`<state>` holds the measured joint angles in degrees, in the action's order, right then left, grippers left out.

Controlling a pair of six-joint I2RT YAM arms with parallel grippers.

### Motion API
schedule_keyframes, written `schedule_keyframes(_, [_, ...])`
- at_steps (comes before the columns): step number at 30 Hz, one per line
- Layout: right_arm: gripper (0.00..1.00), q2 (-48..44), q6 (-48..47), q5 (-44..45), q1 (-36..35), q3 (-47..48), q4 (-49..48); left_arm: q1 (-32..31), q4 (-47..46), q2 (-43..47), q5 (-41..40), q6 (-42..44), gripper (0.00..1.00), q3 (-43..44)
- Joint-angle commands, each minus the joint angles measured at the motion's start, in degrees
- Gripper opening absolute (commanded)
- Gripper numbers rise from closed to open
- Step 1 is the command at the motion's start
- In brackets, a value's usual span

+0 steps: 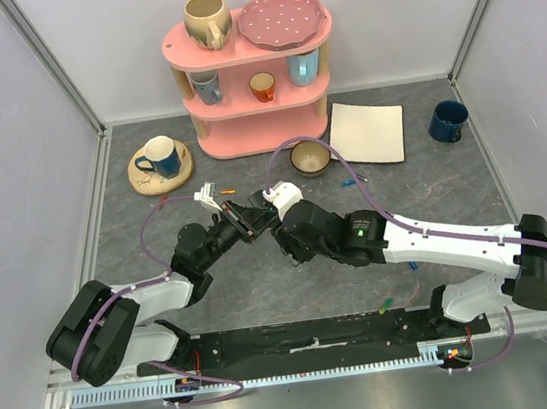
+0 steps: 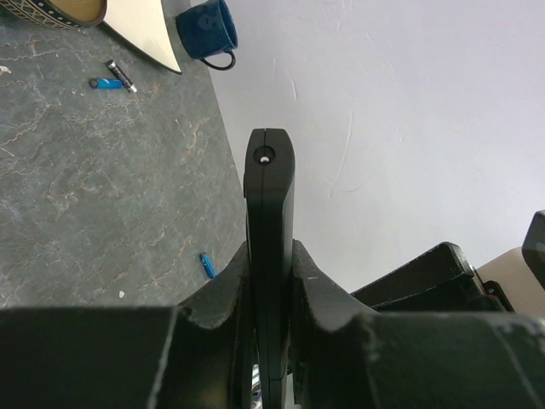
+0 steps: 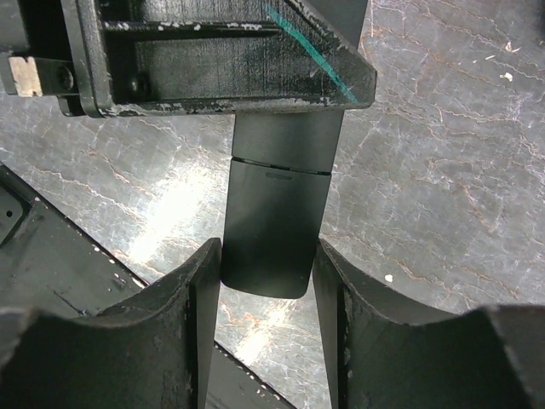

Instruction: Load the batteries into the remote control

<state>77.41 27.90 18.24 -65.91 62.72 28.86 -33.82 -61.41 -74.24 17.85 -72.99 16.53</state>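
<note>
Left hand (image 2: 271, 264) is clamping the remote (image 2: 270, 183) edge-up above the tabletop (image 2: 85, 196), probably steadying it. Right hand (image 3: 268, 256), partly open, is bracketing the remote's free end, though whether it is gripping is unclear. Batteries (image 2: 106, 83) are lying loose on the tabletop.
</note>
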Motion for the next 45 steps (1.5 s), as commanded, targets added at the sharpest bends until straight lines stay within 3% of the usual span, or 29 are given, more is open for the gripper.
schedule_keyframes(1, [0.50,-0.1,-0.3,1.4,0.2,1.9,-1.0,0.1,-0.6,1.3,0.4,-0.5,0.02,1.4])
schedule_keyframes(19, [0.45,-0.7,0.0,-0.7,0.1,0.4,-0.5,0.0,16.4,8.7,-3.9,11.7,0.02,4.6])
schedule_keyframes(45, [0.45,-3.8,1.5,-2.0,0.2,-3.0,-1.3,1.3,16.3,7.8,-3.5,11.1,0.02,6.5])
